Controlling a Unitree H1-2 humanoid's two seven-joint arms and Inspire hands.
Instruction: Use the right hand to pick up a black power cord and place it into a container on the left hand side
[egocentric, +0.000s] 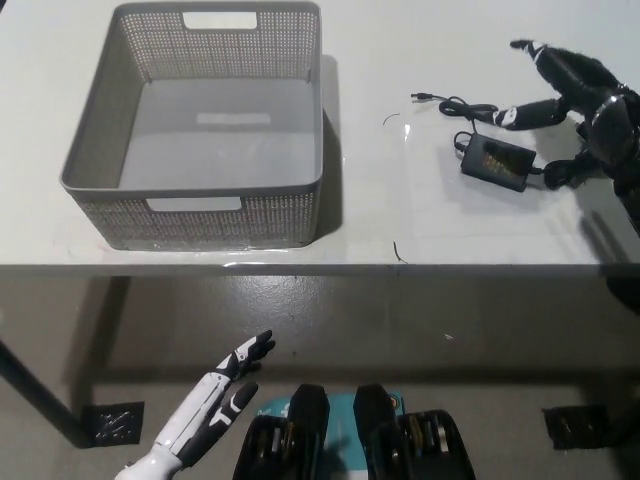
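Black right hand (575, 95) hangs over the far right of the white tabletop (400, 210), fingers spread wide, holding nothing; one fingertip reaches toward the thin cable end, another points up-left, and the palm sits just right of the adapter. Can't tell if any finger actually touches the cord. Black power cord with rectangular adapter brick (497, 160) lies flat on the table, right of centre, orange label facing up; a thin lead loops up-left from the brick to a small plug near the table's middle, and a thicker coiled section bunches at the brick's right side, partly hidden under the hand. Grey perforated plastic basket with cut-out handles (195, 215) sits on the left part of the table, upright, nothing visible inside, its near wall close to the table's front edge; well apart from the cord. Two small dark marks on the tabletop between basket and cord, too small to identify. White left hand (215, 395) hangs at the lower left, in front of the table's near edge and a little above table level, fingers extended and apart, holding nothing. Dark table leg with a black foot plate (112, 425) shows at lower left of the floor
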